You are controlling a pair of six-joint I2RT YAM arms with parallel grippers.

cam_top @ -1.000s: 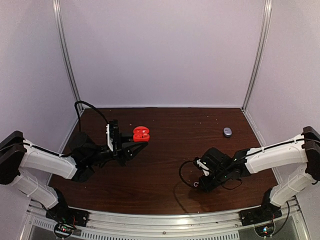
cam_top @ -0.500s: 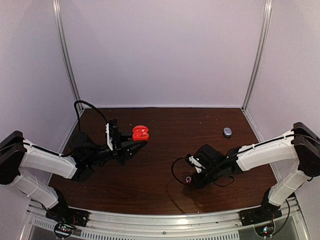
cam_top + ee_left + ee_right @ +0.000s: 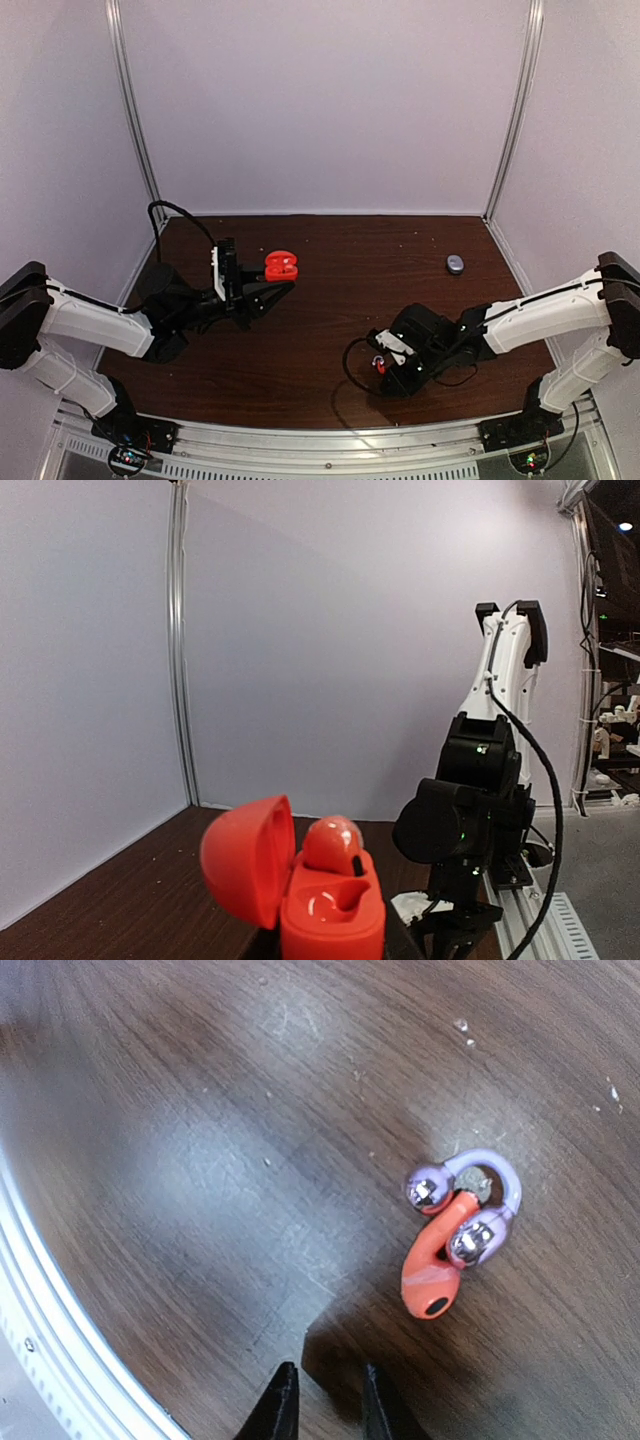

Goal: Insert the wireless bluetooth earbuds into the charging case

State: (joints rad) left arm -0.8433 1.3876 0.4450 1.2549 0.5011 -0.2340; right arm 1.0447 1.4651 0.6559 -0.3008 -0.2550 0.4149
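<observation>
Earbud (image 3: 440,1265), red with a silver clip, lies loose on the table (image 3: 180,1160), right of centre in the right wrist view. Right gripper (image 3: 325,1412) sits bottom centre, jaws slightly apart, empty. Left gripper (image 3: 282,284) is clamped on the open red charging case (image 3: 330,915), left of centre in the top view, with a seated earbud (image 3: 333,842) inside.

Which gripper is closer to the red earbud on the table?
Right. The right gripper hangs just beside the red earbud; the left gripper is across the table, holding the red case.
</observation>
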